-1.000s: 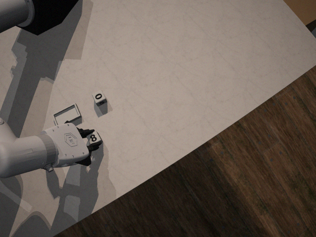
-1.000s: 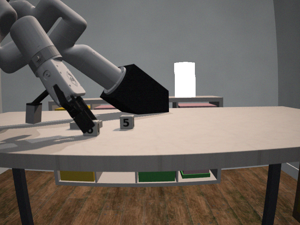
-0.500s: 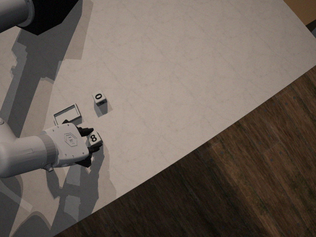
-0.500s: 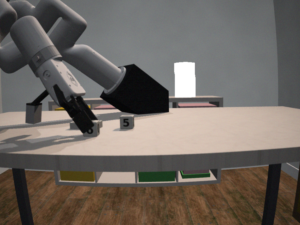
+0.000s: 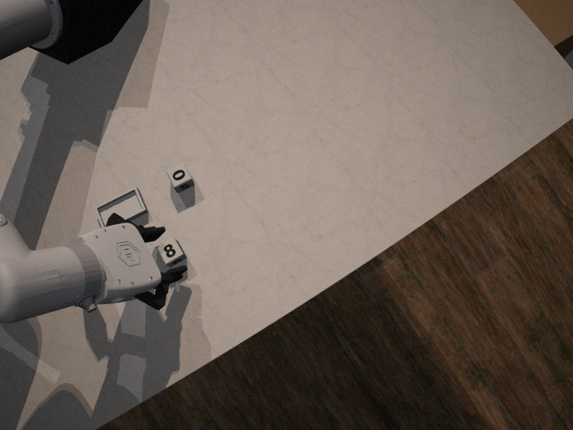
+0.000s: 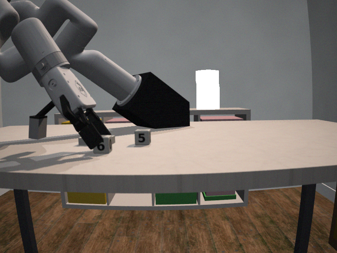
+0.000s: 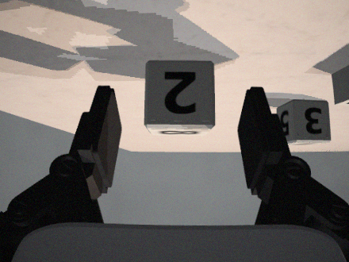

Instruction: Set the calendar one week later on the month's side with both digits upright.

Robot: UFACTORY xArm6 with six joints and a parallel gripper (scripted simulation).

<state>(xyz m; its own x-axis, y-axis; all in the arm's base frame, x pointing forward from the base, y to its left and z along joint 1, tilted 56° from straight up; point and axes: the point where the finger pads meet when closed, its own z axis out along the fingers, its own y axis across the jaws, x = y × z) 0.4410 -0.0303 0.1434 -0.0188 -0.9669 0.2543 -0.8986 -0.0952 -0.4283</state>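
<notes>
Jaws (image 5: 167,252) (image 6: 99,140) stand open — cube showing 8 on top (image 5: 171,251) (image 6: 102,145) (image 7: 179,95) sits between them, both pads apart from it.

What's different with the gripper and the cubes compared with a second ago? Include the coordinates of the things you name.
The gripper's (image 5: 173,249) (image 6: 101,140) (image 7: 180,88) fingers have spread apart, away from the cube with the 8 on top (image 5: 169,251) (image 6: 106,147) (image 7: 179,93); it seems to have let go. That cube, the cube with the 0 on top (image 5: 178,175) (image 6: 142,137) (image 7: 311,121) and the tray (image 5: 141,199) (image 6: 81,140) look unmoved.
</notes>
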